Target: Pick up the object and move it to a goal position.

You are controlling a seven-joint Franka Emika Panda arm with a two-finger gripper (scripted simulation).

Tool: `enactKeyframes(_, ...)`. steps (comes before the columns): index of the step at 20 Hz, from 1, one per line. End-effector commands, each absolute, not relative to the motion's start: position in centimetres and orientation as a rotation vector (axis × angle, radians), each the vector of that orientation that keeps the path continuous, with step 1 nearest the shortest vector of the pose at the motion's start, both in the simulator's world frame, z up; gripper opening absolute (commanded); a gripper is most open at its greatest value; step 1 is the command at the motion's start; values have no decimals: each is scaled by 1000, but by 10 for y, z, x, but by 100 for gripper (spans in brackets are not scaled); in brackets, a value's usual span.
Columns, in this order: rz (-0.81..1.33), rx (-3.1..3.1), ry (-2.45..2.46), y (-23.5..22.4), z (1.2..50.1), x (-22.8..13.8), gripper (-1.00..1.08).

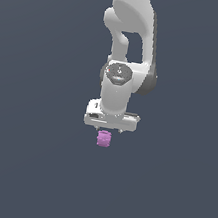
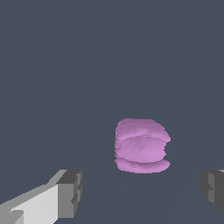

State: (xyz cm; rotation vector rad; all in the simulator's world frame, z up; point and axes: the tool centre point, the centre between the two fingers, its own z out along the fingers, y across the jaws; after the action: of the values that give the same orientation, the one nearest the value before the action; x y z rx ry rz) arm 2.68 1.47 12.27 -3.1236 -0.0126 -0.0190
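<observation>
The object is a small pink-purple stubby cylinder [image 1: 104,138] with ribbed sides, resting on the dark grey surface just below the white gripper [image 1: 108,129] in the exterior view. In the wrist view the cylinder [image 2: 141,145] lies ahead of the gripper [image 2: 142,194], between the lines of the two grey fingertips [image 2: 71,192]. The jaws stand wide apart and hold nothing. The fingers are apart from the cylinder and do not touch it. In the exterior view the fingers are mostly hidden under the gripper body.
The white Panda arm [image 1: 126,43] rises straight above the gripper. A flat, plain dark grey surface [image 1: 19,166] fills both views. No other objects or goal marker show.
</observation>
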Motion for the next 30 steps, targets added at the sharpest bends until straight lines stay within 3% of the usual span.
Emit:
enactKeyframes(1, -11, -3131, 14, 9, 109, 29, 100)
enactKeyframes(27, 0, -3141, 47, 1, 42, 32, 100)
enactKeyframes(28, 0, -3141, 47, 1, 42, 32, -100)
enactKeyframes(30, 0, -3141, 47, 1, 42, 32, -100)
